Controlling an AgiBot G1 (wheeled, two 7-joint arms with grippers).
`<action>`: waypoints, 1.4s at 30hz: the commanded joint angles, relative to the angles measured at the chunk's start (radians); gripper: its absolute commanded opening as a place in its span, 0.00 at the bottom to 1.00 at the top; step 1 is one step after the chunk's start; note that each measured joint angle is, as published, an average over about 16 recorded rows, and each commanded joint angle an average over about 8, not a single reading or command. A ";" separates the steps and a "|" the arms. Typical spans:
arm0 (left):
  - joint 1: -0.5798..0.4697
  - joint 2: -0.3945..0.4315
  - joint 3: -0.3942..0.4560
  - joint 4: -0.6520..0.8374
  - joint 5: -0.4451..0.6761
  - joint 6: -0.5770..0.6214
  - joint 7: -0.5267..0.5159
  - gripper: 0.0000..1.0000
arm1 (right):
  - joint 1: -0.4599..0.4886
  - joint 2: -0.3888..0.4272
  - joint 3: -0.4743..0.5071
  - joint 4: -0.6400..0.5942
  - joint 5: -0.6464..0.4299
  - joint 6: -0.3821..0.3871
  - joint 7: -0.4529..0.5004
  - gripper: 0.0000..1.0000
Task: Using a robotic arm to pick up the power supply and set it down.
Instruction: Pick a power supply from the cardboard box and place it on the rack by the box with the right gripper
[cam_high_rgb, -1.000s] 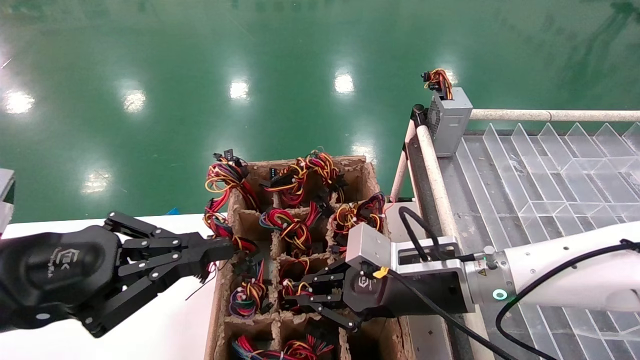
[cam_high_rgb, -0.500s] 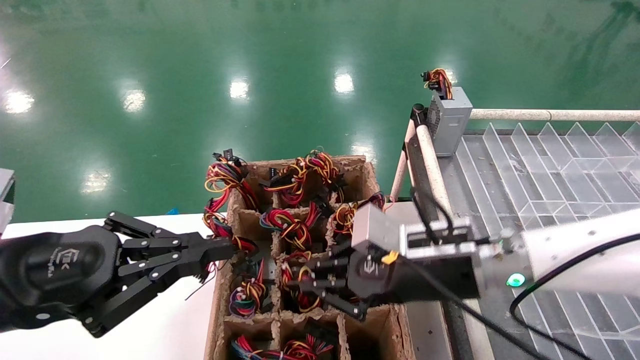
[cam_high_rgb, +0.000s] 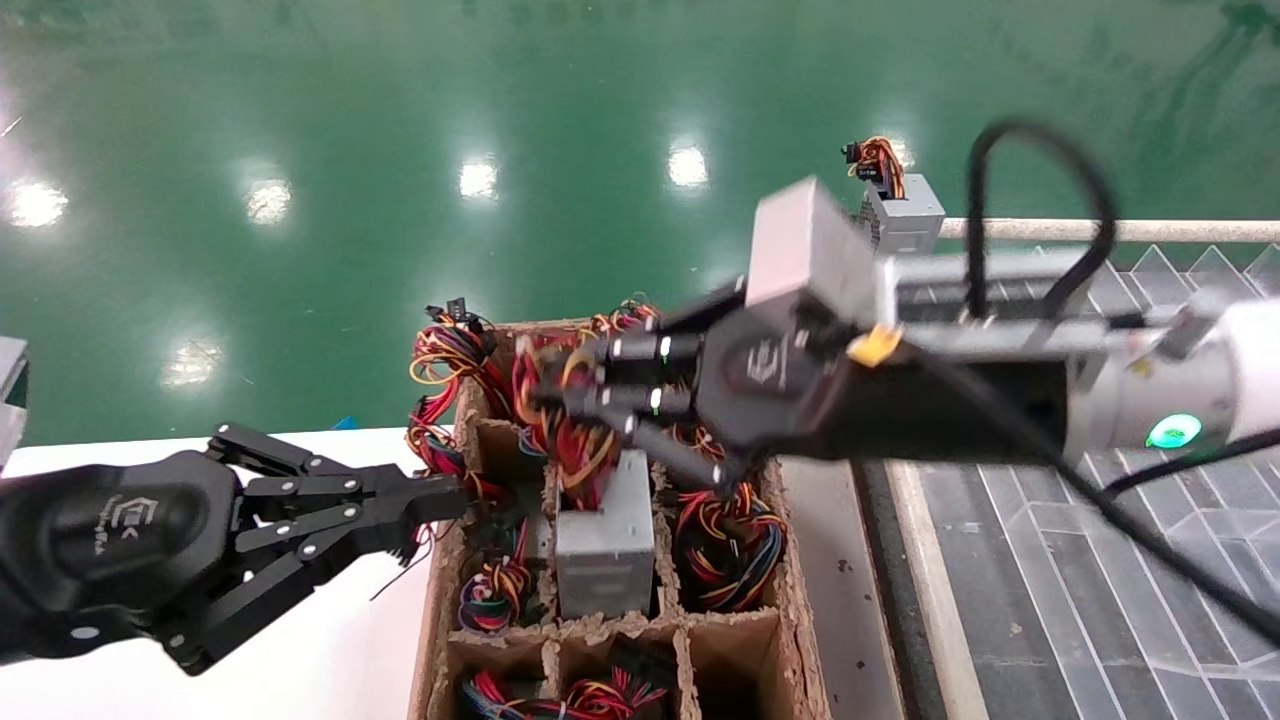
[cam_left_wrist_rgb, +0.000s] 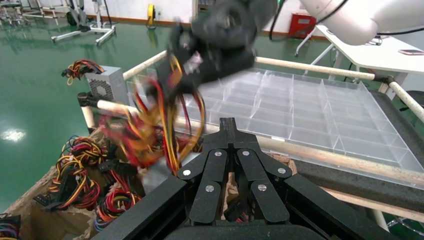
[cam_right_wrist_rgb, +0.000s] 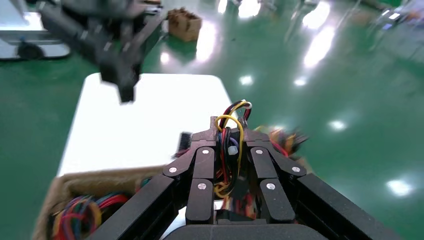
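1. Right gripper (cam_high_rgb: 570, 395) clenched on the power supply's (cam_high_rgb: 605, 545) wire bundle (cam_high_rgb: 560, 430), box hanging partly above its cardboard crate (cam_high_rgb: 790, 620) cell.
2. Left gripper (cam_high_rgb: 440, 500) closed, parked above the crate's left rim.
3. White logo on each gripper, unreadable.

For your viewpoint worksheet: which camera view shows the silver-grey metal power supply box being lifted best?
The head view: the silver-grey metal power supply box hangs by its wires from the right tool, its face plain. The left wrist view shows mainly its blurred wires; the right wrist view shows just gripped wires.

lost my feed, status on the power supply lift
Right pincer shut on wire bundle. Power supply rising from box. Left pincer shut at box edge.
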 joint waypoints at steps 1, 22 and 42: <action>0.000 0.000 0.000 0.000 0.000 0.000 0.000 0.00 | 0.014 0.007 0.019 0.026 0.014 0.017 0.007 0.00; 0.000 0.000 0.000 0.000 0.000 0.000 0.000 0.00 | 0.306 -0.014 0.029 -0.291 -0.229 0.155 -0.170 0.00; 0.000 0.000 0.000 0.000 0.000 0.000 0.000 0.00 | 0.317 -0.007 -0.008 -0.595 -0.376 0.289 -0.202 0.00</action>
